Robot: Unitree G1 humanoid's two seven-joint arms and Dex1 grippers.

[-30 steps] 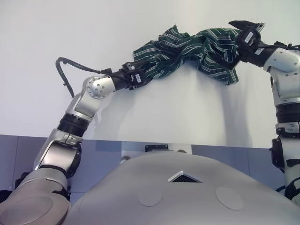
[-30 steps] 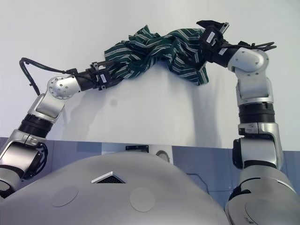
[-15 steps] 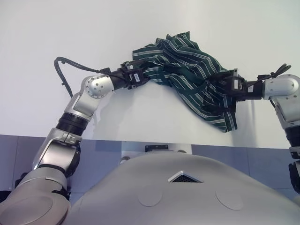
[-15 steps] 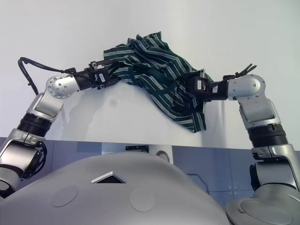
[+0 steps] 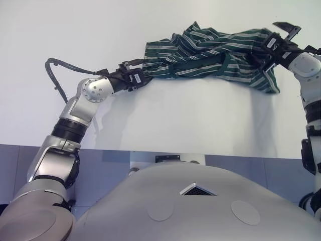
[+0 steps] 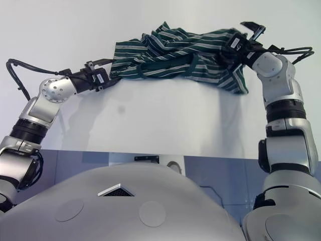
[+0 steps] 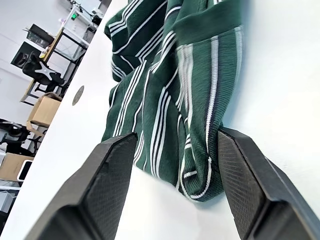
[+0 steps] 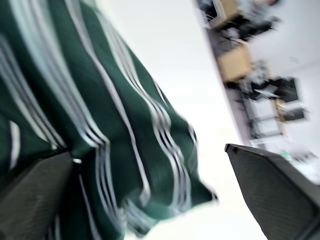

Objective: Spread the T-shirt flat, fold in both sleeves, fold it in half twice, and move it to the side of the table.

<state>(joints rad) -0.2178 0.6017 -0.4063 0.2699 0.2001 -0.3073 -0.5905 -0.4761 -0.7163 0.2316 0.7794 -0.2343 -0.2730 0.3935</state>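
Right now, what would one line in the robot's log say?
step: spreading | T-shirt: bunched on table, not flat | left gripper: open at one shirt end | right gripper: open at other end

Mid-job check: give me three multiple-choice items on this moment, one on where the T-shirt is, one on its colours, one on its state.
1. Where is the T-shirt?
A. On the table, between the left end effector and the right end effector
B. Hanging off the table's near edge
C. On the floor

2. What are its colours?
A. Red with black dots
B. Green with white stripes
C. Plain blue

3. What state is it in?
A. Spread flat
B. Folded into a neat square
C. Bunched and wrinkled

Answers: 1 A, each end lies at an end effector; 2 B, stripes show in every view; 3 C, creases and overlaps run along it.
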